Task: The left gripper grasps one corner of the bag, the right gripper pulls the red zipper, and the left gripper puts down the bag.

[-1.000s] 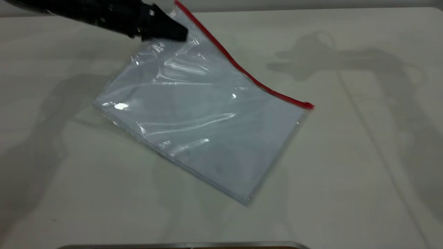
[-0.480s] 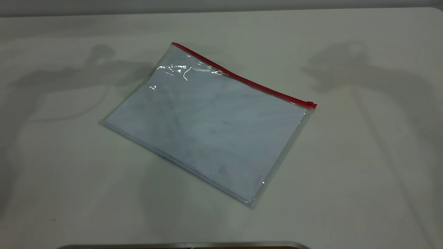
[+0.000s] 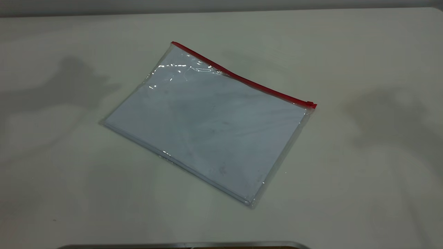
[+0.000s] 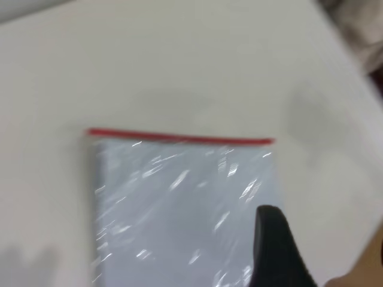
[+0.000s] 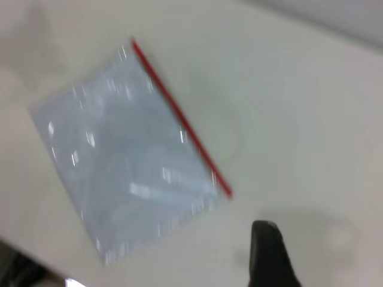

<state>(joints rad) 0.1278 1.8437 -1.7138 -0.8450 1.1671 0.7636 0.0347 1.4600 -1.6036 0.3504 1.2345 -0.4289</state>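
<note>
We see the bag (image 3: 207, 126) lying flat on the table (image 3: 363, 173), the red zipper (image 3: 242, 79) along its far edge — set down, we judge. Neither gripper touches it (each wrist view shows a single dark finger), and both the left gripper (image 4: 278, 251) and the right gripper (image 5: 269, 254) are open.

Lab-style test bench: bare pale table (image 3: 346, 207), robot rig.

bag (image 3: 207, 128) flat on table (image 3: 363, 173)
</note>
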